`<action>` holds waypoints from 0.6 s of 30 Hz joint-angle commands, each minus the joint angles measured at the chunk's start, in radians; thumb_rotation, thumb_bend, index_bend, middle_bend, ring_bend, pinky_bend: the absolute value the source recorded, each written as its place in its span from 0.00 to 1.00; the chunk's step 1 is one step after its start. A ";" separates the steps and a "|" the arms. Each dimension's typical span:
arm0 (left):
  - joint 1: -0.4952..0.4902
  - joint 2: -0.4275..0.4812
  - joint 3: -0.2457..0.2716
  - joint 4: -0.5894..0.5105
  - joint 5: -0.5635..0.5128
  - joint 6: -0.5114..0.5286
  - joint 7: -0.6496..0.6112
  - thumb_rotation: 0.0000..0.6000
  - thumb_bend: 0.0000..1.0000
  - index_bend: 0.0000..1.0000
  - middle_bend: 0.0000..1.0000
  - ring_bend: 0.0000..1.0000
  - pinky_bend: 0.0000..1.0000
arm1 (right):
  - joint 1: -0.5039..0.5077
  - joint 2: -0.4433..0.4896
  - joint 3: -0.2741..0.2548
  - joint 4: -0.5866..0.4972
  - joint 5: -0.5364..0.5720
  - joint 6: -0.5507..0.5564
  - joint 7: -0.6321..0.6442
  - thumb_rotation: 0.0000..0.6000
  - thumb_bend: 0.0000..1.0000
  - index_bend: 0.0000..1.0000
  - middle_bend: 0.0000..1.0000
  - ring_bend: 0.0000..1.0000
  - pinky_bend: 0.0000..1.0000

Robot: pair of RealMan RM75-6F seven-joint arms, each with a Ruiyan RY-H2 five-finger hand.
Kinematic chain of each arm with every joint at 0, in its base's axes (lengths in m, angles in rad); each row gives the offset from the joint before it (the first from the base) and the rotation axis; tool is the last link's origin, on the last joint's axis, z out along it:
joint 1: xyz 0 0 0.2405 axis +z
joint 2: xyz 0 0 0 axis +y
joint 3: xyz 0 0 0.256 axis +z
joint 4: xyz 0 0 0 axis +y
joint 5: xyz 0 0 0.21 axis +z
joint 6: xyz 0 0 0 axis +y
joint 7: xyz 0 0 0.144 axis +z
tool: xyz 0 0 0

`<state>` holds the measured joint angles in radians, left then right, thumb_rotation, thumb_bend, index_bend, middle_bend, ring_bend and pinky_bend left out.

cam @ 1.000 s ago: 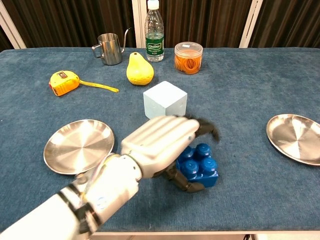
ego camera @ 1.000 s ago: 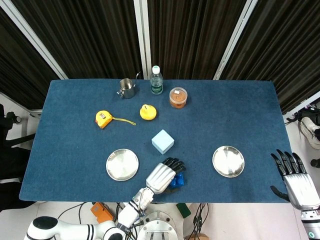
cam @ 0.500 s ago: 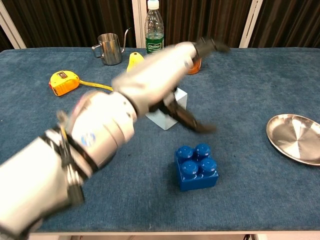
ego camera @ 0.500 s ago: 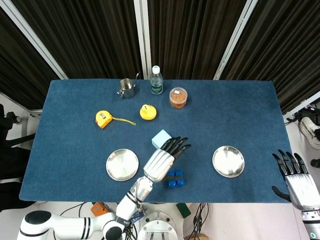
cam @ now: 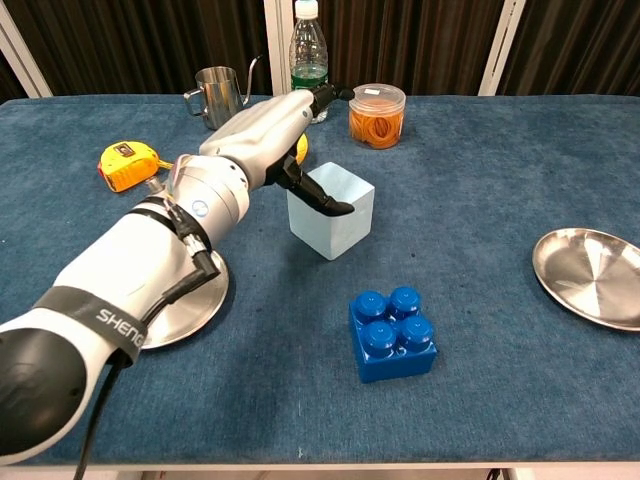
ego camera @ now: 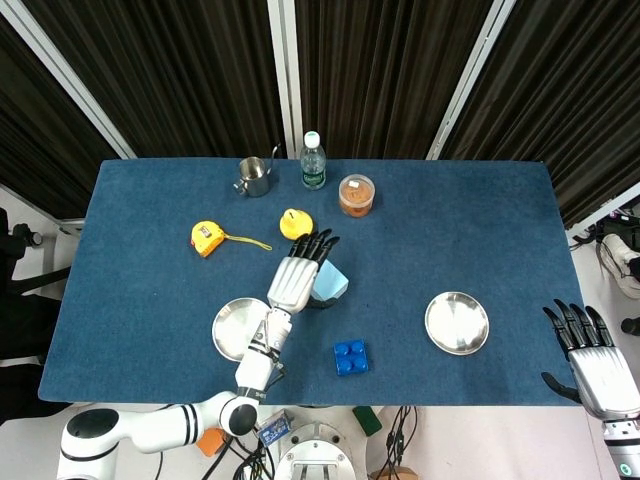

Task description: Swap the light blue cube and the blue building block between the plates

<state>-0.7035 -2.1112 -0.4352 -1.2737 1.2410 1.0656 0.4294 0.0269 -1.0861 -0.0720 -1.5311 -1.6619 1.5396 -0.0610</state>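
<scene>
The light blue cube (ego camera: 330, 284) (cam: 338, 218) sits on the cloth between the two plates, nearer the back. My left hand (ego camera: 297, 273) (cam: 262, 135) hovers over its left side with fingers stretched out and apart, and the thumb lies against the cube's front left face. Nothing is in its grasp. The blue building block (ego camera: 350, 357) (cam: 392, 333) lies alone on the cloth near the front edge. Both the left plate (ego camera: 230, 328) (cam: 205, 300) and the right plate (ego camera: 457, 323) (cam: 590, 275) hold nothing. My right hand (ego camera: 590, 355) hangs open past the table's front right corner.
Along the back stand a metal cup (ego camera: 254, 177) (cam: 220, 97), a water bottle (ego camera: 313, 162) (cam: 309, 65) and a jar of orange bands (ego camera: 355, 195) (cam: 377, 115). A yellow tape measure (ego camera: 206, 237) (cam: 128, 165) and a yellow pear (ego camera: 293, 222) lie at back left.
My left hand let go of the blue block near the front edge, rose, and swung back and left to the light blue cube. The block stays where it lay.
</scene>
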 commanded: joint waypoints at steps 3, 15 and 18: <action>-0.025 -0.017 -0.003 0.016 -0.086 -0.020 0.022 1.00 0.00 0.08 0.01 0.00 0.07 | -0.005 0.002 0.004 0.003 -0.004 0.009 0.009 1.00 0.31 0.00 0.00 0.00 0.00; -0.045 -0.020 -0.013 -0.004 -0.225 -0.013 0.060 1.00 0.16 0.33 0.38 0.46 0.60 | -0.009 0.006 0.008 0.006 -0.009 0.009 0.024 1.00 0.31 0.00 0.00 0.00 0.00; -0.049 -0.016 -0.010 -0.008 -0.207 0.007 0.040 1.00 0.25 0.38 0.43 0.51 0.65 | -0.009 0.006 0.009 0.007 -0.009 0.007 0.024 1.00 0.31 0.00 0.00 0.00 0.00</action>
<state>-0.7499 -2.1296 -0.4459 -1.2790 1.0264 1.0642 0.4778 0.0181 -1.0800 -0.0630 -1.5245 -1.6712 1.5471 -0.0365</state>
